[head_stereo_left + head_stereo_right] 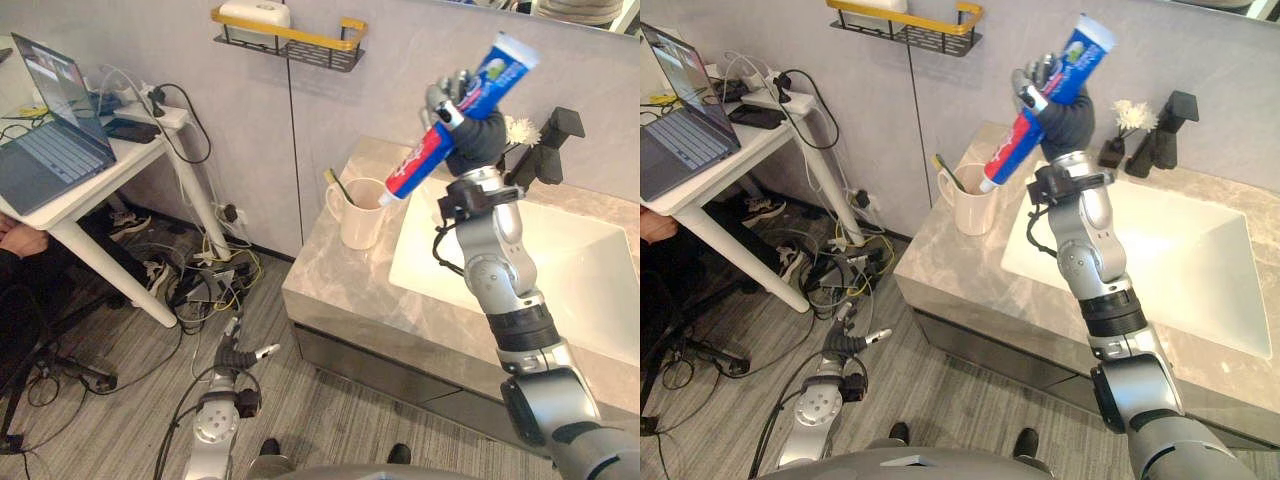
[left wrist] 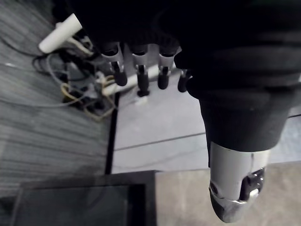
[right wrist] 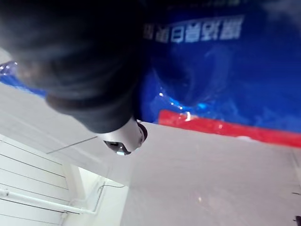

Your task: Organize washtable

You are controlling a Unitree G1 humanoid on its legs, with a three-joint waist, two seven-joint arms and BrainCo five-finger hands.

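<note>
- The grey stone worktop (image 1: 340,290) carries a white sink basin (image 1: 560,260) on its right part.
- The right hand (image 1: 478,135) is raised above the worktop's back left corner, its fingers clamped round the middle of a toothpaste tube (image 1: 420,155).
- The tube is blue at its flat upper end and red and white toward the lower end. It slants down-left toward the mouth of the white cup (image 1: 360,215). Whether it touches the rim cannot be told.
- The right wrist view shows the tube's blue skin and a red band pressed close against the hand's dark cover.
- The left hand (image 1: 240,352) hangs low over the floor beside the worktop. Its wrist view shows the fingers (image 2: 141,70) loosely straight, holding nothing.
- A toothbrush (image 1: 335,185) stands in the cup.
</note>
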